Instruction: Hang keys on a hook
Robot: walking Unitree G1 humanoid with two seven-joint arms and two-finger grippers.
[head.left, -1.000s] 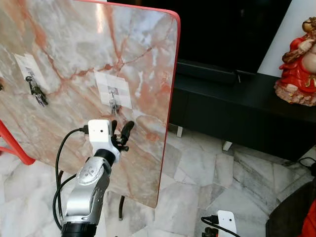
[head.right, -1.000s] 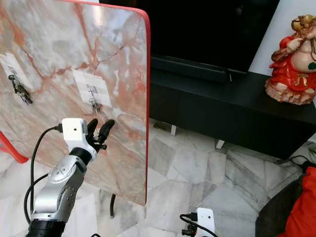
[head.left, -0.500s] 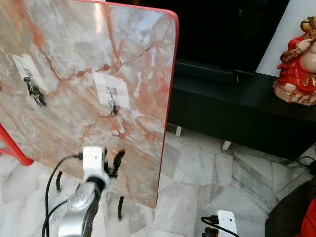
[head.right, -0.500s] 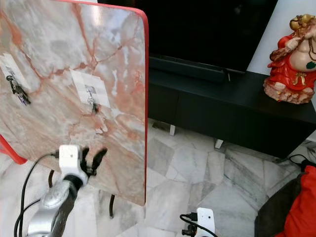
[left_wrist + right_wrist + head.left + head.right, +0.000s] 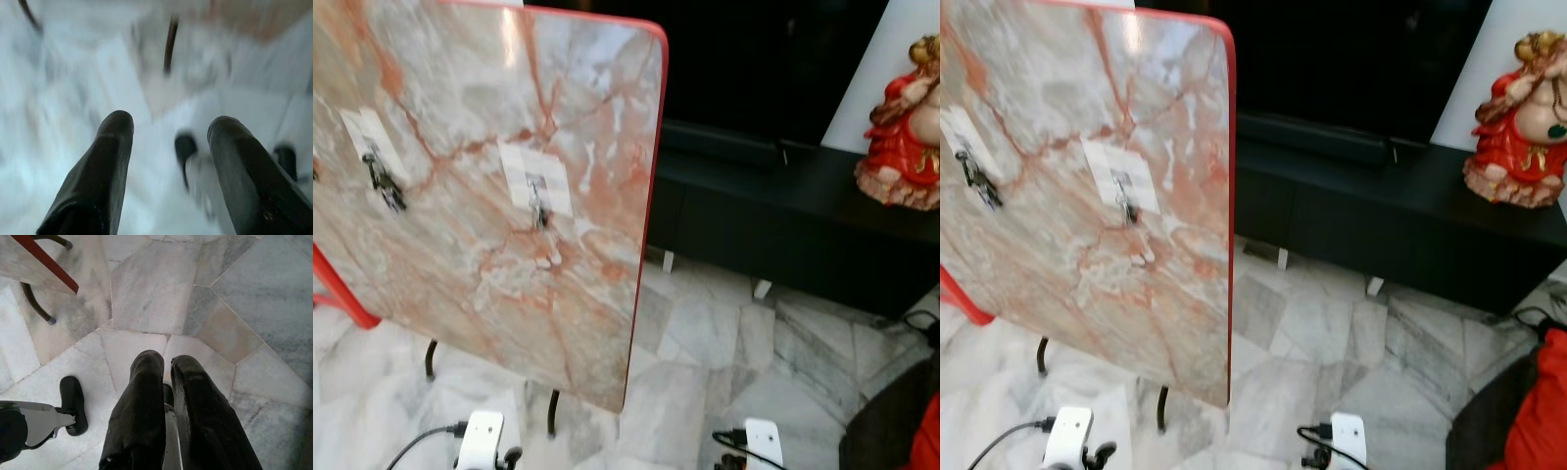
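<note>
The left hand [image 5: 168, 129] hangs low over the marble floor [image 5: 705, 333], fingers spread apart and holding nothing, in a blurred wrist view. The keys [image 5: 540, 208] hang on the hook [image 5: 536, 183] on the tilted marble board [image 5: 587, 117], well above it. The right hand [image 5: 166, 367] is clenched, near the floor.
</note>
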